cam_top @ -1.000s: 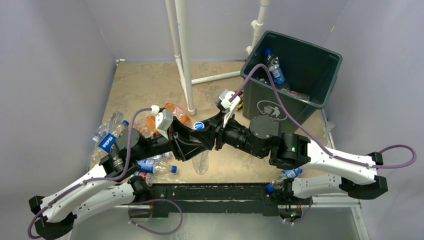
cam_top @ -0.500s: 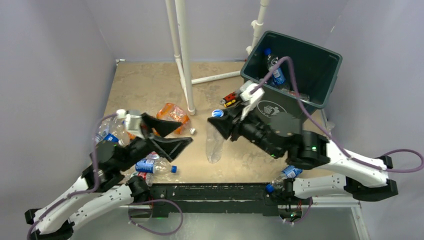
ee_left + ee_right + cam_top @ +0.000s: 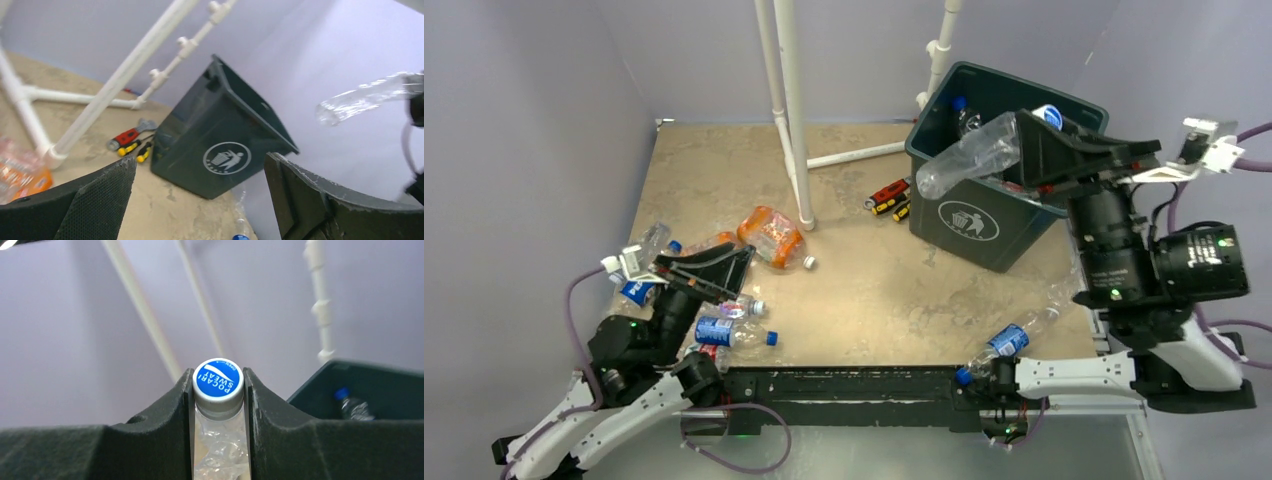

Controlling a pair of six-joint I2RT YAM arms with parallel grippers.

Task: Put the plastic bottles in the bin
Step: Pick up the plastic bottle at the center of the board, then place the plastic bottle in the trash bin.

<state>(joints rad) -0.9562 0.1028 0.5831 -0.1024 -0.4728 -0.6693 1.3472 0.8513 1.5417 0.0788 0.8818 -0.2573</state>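
right pincer (image 3: 218,379): clamped on Pocari Sweat bottle (image 3: 969,155), held over bin (image 3: 984,235) | bottles inside (image 3: 352,407): mostly hidden | left pincer (image 3: 724,272): spread wide, nothing held | loose bottles (image 3: 724,330): partly covered by left arm (image 3: 639,345)

White PVC pipe frame (image 3: 791,110) at far side: two uprights close together, foot on table far of centre. Horizontal pipe (image 3: 854,155) lies on surface, running right from that foot. Third upright (image 3: 942,45) with fittings, far right, by wall. Three small hand tools (image 3: 892,200) clustered right of pipe foot: red-handled one (image 3: 889,190) farthest, two yellow-and-black ones (image 3: 884,207) just nearer. Tan mottled tabletop (image 3: 874,290). Lavender walls (image 3: 534,120) left, far, right. Black rail (image 3: 844,385) along near edge.
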